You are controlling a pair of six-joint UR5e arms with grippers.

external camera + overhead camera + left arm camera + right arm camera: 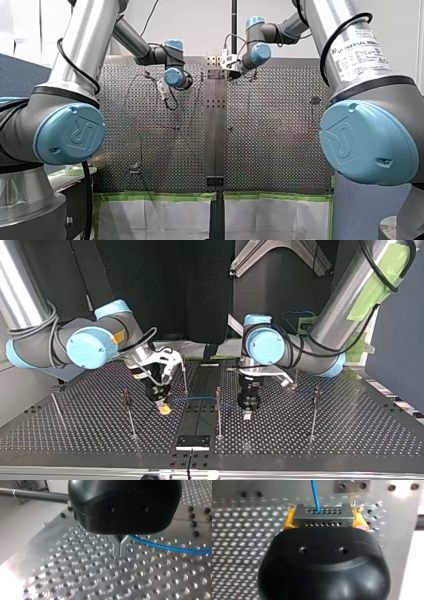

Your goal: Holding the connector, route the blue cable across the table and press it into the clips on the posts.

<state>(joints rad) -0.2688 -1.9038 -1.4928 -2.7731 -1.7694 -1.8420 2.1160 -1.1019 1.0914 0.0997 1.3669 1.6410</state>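
Our right gripper (323, 523) is clamping the connector (323, 515) between yellow pads (287, 522), fully closed on it. Cable (315, 492) is running out of the connector and ahead over the table (242, 542). Farther on, top view, it's passing a post (218, 415) toward our left gripper (119, 552). Its metal fingers (115, 545) are sitting closed near the table, and we're not seeing whether they're nipping the cable.
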